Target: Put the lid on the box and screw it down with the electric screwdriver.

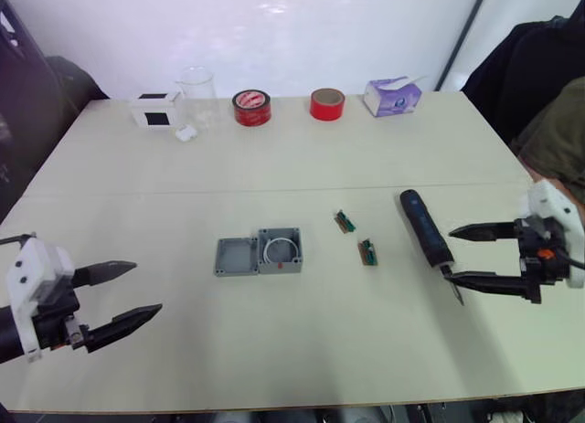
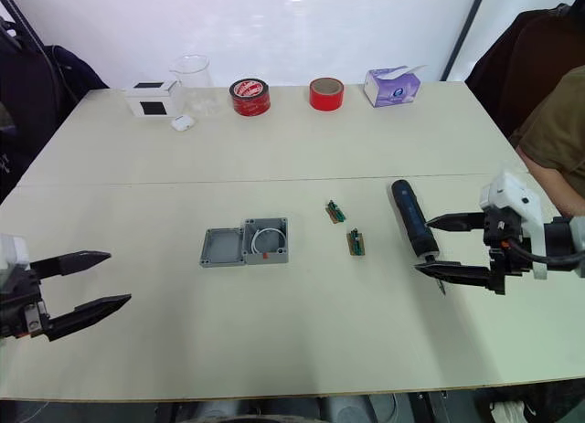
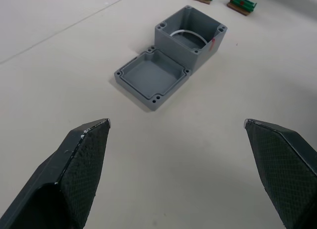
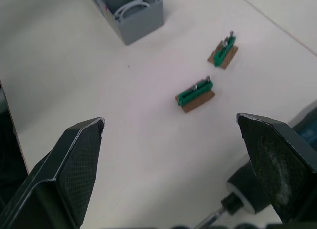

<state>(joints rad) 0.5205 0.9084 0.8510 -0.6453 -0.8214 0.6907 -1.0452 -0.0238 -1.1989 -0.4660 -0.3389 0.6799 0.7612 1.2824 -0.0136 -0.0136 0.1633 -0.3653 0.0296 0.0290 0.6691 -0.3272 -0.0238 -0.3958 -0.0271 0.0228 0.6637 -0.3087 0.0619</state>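
Head cam, left eye: nothing done yet as I read it. The lid (image 1: 237, 257) lies flat on the table (image 1: 302, 158), inner side up, touching the left wall of the box (image 1: 280, 249), not on top of it. The box is open, with a white ring or cable curled inside and a red mark on its front face. The electric screwdriver (image 1: 425, 228) lies on the table right of centre, untouched. Its long axis runs near-far, blunt end away from me, bit end toward me and slightly right. Two small green terminal blocks (image 1: 345, 221) sit between box and driver. All left to do: seat the lid, pick up the driver, run the screws.

Right eye: my right gripper (image 2: 451, 246) has its jaws spread wide and holds nothing; the lower finger is just beside the driver's bit end, and I can't tell if it touches. My left gripper (image 2: 88, 280) is spread too, empty, well apart from the lid.

Left wrist: the lid and box are ahead between the open fingers (image 3: 79, 164). Corner holes are visible on both.

Right wrist: jaws wide, the driver's bit end (image 4: 247, 192) is near one finger, and both terminal blocks and a box corner are ahead.
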